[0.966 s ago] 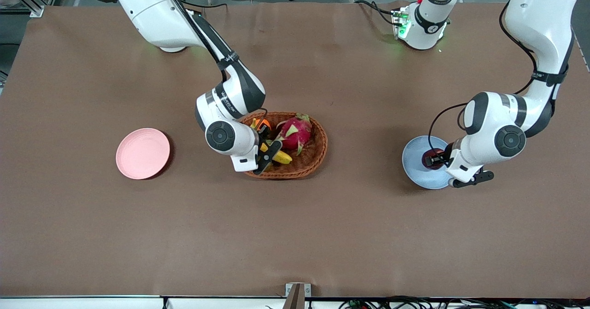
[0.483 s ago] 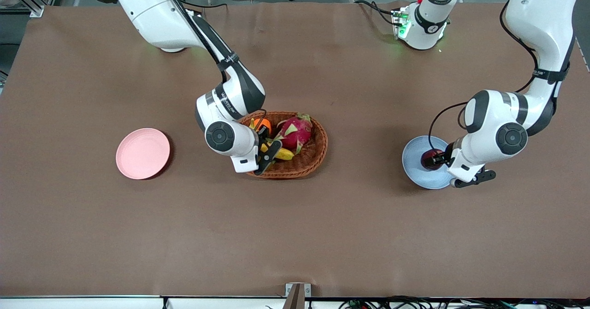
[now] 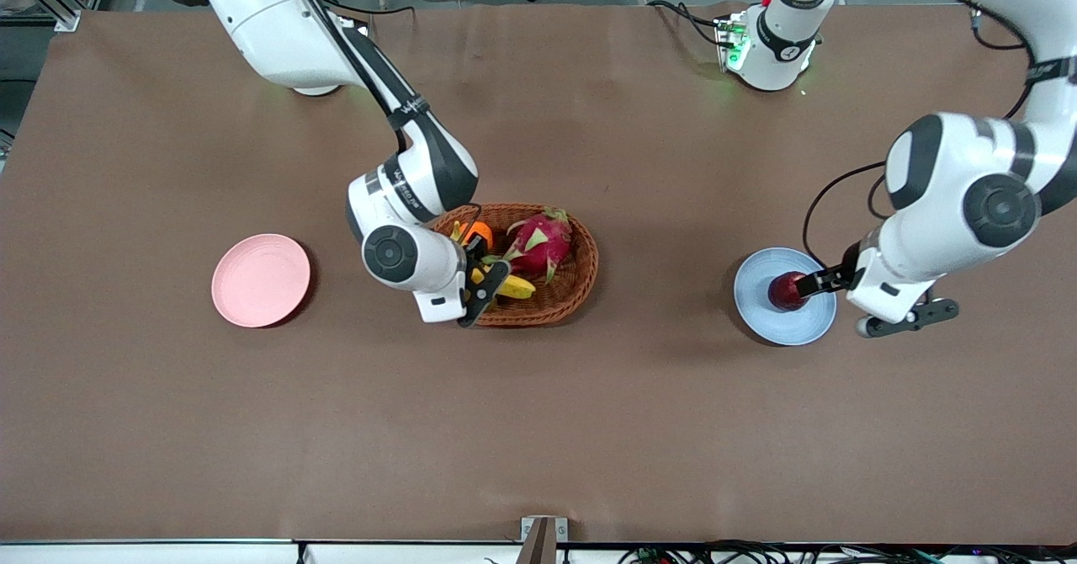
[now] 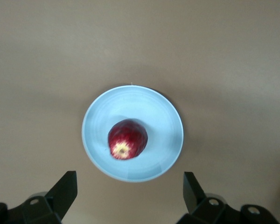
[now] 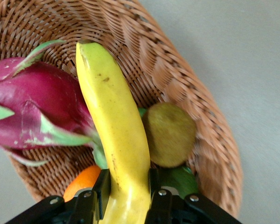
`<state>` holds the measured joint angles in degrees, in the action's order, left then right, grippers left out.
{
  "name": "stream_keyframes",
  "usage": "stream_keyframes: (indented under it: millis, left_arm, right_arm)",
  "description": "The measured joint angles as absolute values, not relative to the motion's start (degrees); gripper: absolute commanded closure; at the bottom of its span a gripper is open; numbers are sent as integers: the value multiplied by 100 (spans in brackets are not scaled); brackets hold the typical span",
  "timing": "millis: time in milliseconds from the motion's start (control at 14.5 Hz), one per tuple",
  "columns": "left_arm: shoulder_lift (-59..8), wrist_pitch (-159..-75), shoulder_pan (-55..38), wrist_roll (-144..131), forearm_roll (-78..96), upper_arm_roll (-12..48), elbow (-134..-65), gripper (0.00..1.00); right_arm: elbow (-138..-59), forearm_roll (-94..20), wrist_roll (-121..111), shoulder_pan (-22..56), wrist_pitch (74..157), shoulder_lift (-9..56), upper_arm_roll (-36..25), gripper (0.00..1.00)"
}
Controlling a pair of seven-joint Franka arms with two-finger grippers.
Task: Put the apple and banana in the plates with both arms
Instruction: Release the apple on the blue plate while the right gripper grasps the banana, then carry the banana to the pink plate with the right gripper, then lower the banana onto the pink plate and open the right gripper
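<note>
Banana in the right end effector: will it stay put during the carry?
Probably: the banana looks stiff. The right end effector pinches one end, so it may pivot. Smooth peel could slip; curved, it may rock on the pink plate.

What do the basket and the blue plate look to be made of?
The basket looks like woven wicker, brown and matte: interlaced strands show along its wall. The blue plate, with the apple on it, looks like matte plastic or glazed ceramic, smooth with faint concentric rings and no glare; which one cannot be told.
</note>
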<state>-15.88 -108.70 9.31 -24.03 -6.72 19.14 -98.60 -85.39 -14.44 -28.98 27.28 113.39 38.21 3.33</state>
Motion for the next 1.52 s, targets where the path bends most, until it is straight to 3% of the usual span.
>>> stream_keyframes:
  millis: [345, 552, 897, 1103, 1517]
  left_arm:
    - [-1446, -9089, 955, -1858, -672, 1911, -8299, 0]
    - [-1282, -8780, 973, -1405, -672, 1884, -7962, 0]
    - [-626, -8195, 1177, -629, -565, 1871, -7920, 0]
    - [-300, -7927, 1247, -339, -247, 1807, -7974, 0]
    - [247, -7926, 724, -331, 158, 1183, -8757, 0]
  right_arm:
    - [-7884, -1434, -2726, 1945, 9819, 3540, 222, 95]
    - [-7874, -1370, -2502, 1306, 9317, 3281, -23, 94]
    - [-8309, -1241, -2502, 138, 9314, 3308, -422, 95]
    - [-8840, -1218, -2503, -462, 9832, 3339, -470, 95]
    - [-9633, -1218, -2502, -734, 9963, 3343, -458, 91]
